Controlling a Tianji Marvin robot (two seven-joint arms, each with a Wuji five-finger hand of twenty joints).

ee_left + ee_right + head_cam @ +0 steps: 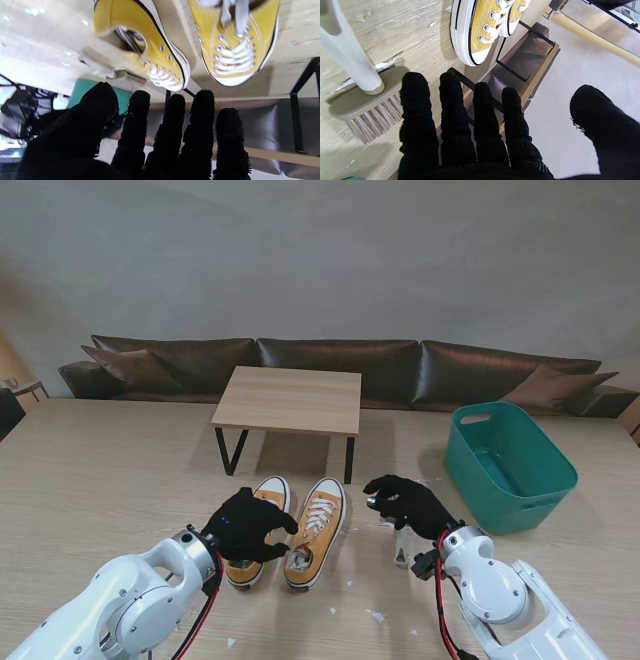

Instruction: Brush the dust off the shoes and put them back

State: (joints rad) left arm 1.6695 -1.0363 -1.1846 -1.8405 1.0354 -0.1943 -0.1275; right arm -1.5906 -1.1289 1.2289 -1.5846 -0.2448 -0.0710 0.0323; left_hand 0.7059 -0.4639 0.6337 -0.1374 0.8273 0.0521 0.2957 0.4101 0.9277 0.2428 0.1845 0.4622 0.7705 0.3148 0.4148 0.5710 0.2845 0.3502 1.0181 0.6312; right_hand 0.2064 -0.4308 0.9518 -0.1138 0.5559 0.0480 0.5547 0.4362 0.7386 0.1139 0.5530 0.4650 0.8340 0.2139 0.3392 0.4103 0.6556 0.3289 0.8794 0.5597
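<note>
Hands over the worktop (100,480), nearest first: the left hand (246,526) hangs over the heels of the two yellow shoes (316,528), fingers spread, grasping nothing; the right hand (410,505) hovers over the brush (365,105), likewise released and holding nothing. The shoes lie side by side, toes pointing away from me toward the small bench (289,400); the green basket (510,465) stands farther right. Risks, as judged: a grasp on one heel may drag its close neighbour, and a loose grip may topple the upright brush handle.
</note>
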